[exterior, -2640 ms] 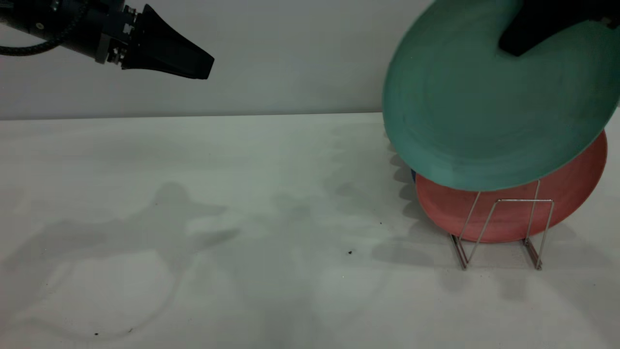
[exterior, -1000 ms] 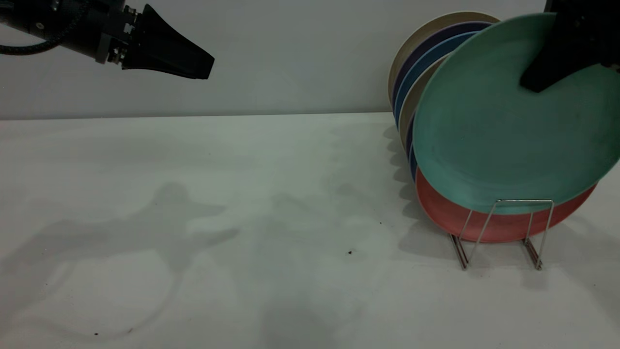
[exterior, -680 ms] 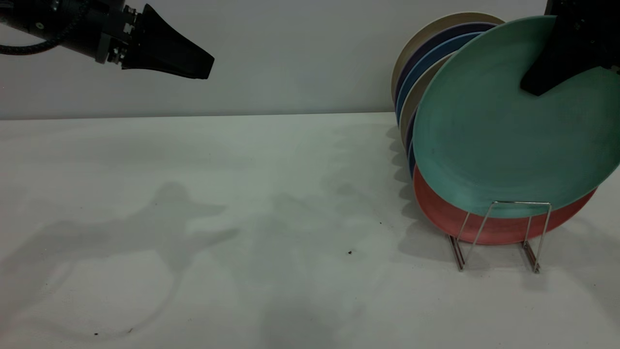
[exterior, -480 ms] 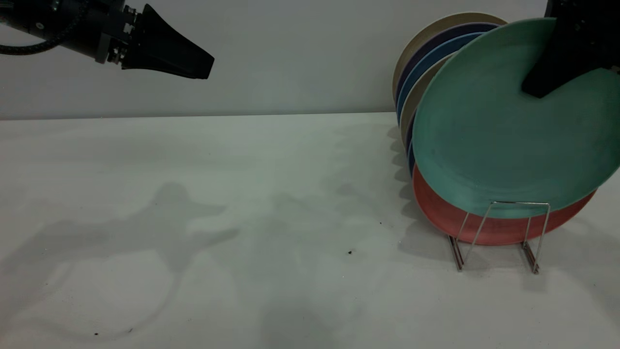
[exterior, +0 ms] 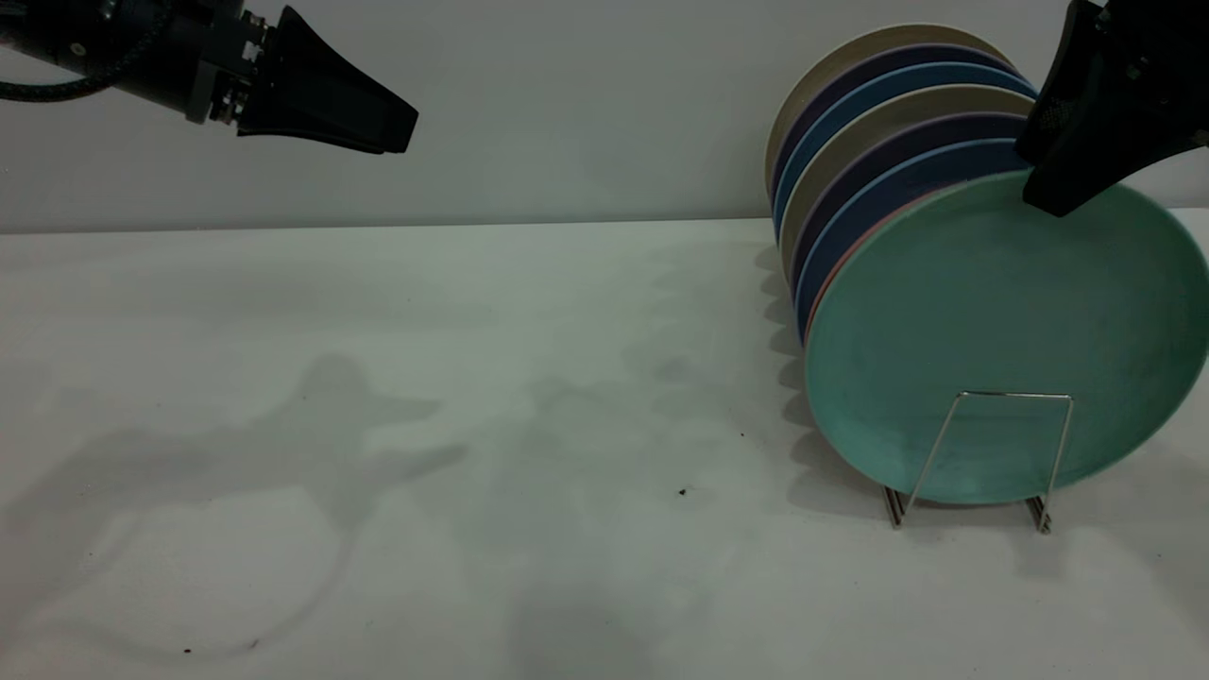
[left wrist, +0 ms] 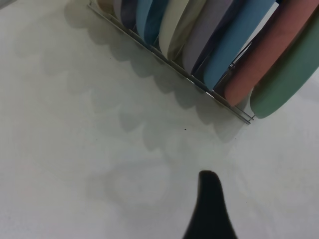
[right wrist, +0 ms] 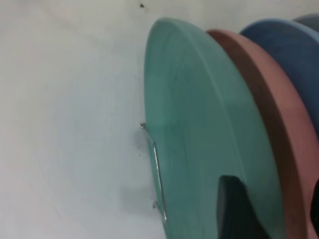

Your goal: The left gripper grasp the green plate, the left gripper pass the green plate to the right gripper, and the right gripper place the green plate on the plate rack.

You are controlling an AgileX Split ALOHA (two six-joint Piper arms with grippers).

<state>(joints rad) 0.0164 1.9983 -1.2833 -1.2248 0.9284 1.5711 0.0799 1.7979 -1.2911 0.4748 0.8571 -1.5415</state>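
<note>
One green plate (exterior: 992, 349) stood upright in the plate rack (exterior: 982, 453), directly beneath the right claw (exterior: 1063, 179); its grip undeterminable. Left claw (exterior: 378, 123) parked far off, clenched.

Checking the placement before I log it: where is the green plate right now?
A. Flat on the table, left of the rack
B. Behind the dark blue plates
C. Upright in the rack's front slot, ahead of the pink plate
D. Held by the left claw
C: the green plate stands upright behind the plate rack's front wire loop, with the pink plate directly behind it.
</note>
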